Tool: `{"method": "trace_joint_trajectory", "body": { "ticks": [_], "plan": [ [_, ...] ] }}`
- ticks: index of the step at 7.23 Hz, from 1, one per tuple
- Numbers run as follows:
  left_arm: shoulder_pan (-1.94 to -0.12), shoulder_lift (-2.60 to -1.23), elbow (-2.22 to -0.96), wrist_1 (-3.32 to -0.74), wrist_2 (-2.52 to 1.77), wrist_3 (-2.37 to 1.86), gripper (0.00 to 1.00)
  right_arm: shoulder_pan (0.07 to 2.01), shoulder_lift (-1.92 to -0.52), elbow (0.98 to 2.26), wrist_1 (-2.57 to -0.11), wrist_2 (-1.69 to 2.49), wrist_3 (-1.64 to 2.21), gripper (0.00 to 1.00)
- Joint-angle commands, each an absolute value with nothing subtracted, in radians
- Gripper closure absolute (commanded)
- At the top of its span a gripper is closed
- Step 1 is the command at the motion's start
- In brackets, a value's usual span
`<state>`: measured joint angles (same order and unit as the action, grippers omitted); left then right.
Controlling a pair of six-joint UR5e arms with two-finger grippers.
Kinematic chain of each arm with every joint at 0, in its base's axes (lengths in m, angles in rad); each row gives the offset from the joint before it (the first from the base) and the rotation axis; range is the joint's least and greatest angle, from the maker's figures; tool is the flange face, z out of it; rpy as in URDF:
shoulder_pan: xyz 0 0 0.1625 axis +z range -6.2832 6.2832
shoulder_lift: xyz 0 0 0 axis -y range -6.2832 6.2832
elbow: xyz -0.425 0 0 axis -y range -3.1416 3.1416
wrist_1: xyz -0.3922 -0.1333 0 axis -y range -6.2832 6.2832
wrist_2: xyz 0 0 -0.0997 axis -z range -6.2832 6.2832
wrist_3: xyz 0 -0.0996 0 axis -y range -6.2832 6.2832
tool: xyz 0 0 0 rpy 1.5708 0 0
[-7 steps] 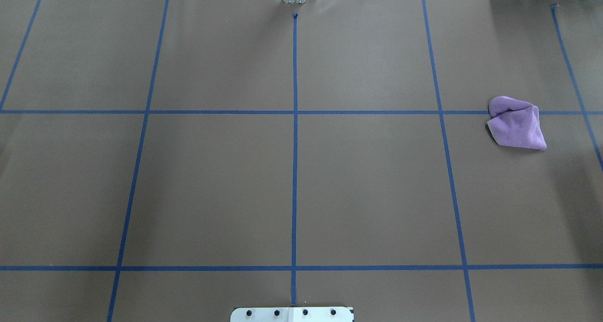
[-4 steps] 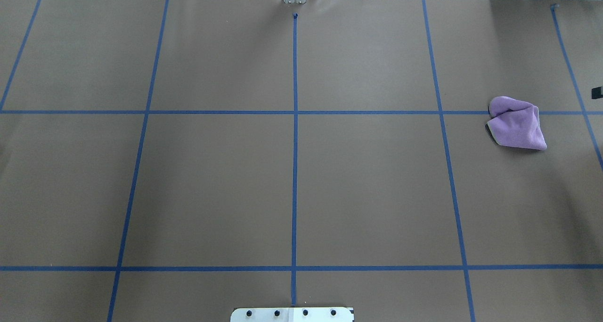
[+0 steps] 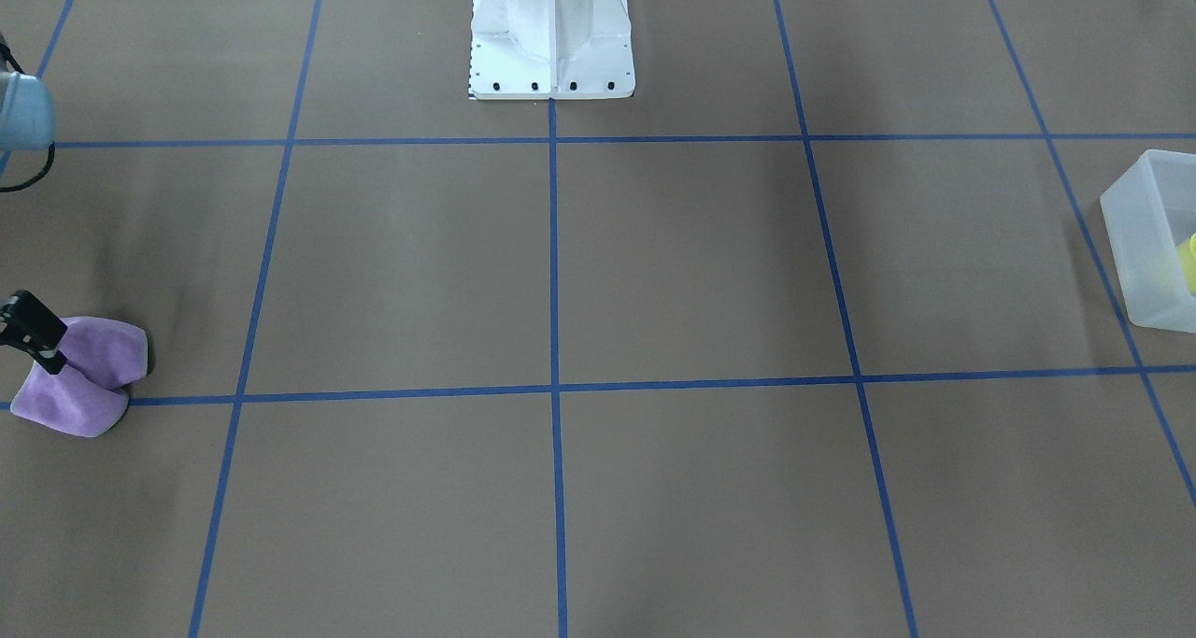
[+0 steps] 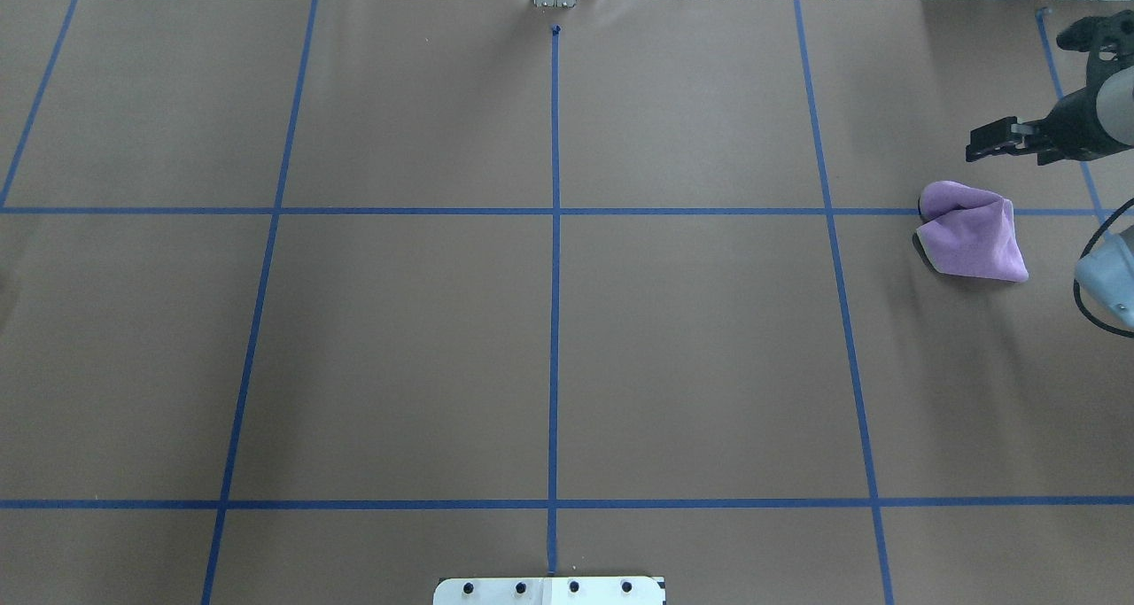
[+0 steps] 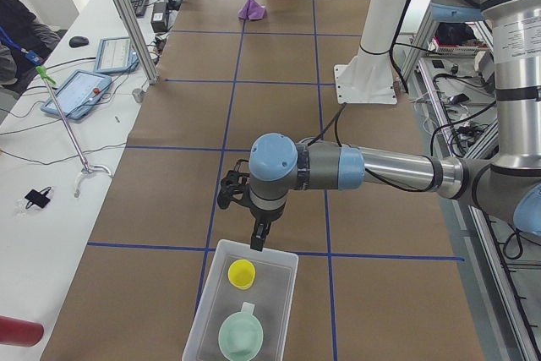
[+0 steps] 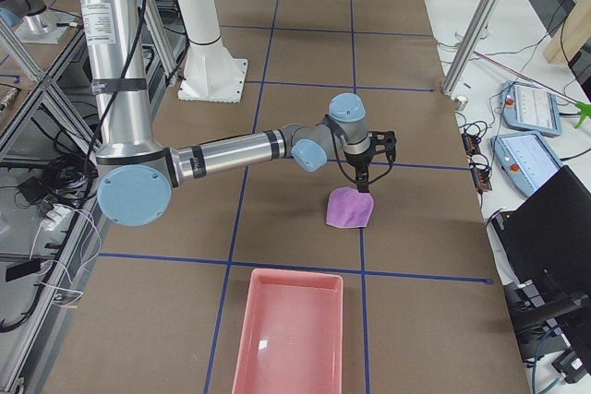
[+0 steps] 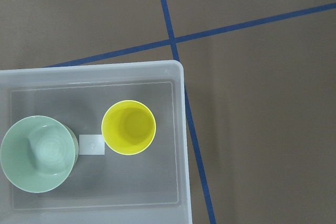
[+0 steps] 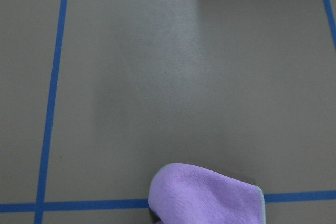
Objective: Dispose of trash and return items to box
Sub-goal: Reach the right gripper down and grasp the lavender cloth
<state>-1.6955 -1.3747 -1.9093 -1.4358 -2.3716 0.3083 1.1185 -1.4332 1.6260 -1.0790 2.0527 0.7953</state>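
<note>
The box [image 7: 181, 129] sits at the table's left end and holds the items upright: a yellow cup [image 7: 128, 127] and a mint-green bowl [image 7: 38, 153]. My left gripper [image 5: 256, 245] hangs over the box's [image 5: 284, 306] near rim, beside the cup [image 5: 242, 273]. Whether it is open or shut I cannot tell. The only loose thing is a crumpled purple cloth [image 4: 973, 233] at the right end. My right gripper [image 4: 974, 149] points down just above the cloth's [image 6: 348, 208] far edge. Its fingers taper to one tip, shut and empty.
A pink tray [image 6: 286, 320] with nothing in it lies at the right end, beyond the cloth. The white robot pedestal [image 3: 551, 40] stands at the table's near edge. A side bench with tablets [image 5: 80, 90] runs along the far edge.
My right arm has come into the overhead view from the right edge, and its gripper now hangs by the purple cloth. The cloth has not moved.
</note>
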Motion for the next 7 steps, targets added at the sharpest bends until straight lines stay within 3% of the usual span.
{"method": "trace_joint_trajectory", "body": {
  "ticks": [1,4,5,7],
  "plan": [
    [-1.695,-1.374,-1.91,-1.437,-2.375,0.308,0.02,1.069,-1.437,1.609,-1.077,2.022,0.802,0.22],
    [-1.695,-1.374,-1.91,-1.437,-2.375,0.31,0.02,1.062,-1.534,1.621,-0.999,2.005,0.795,0.42],
    [-1.695,-1.374,-1.91,-1.437,-2.375,0.31,0.02,1.062,-1.534,1.626,-0.999,2.011,0.801,0.58],
    [-1.695,-1.373,-1.91,-1.437,-2.375,0.31,0.02,1.06,-1.531,1.649,-0.999,2.016,0.804,1.0]
  ]
}}
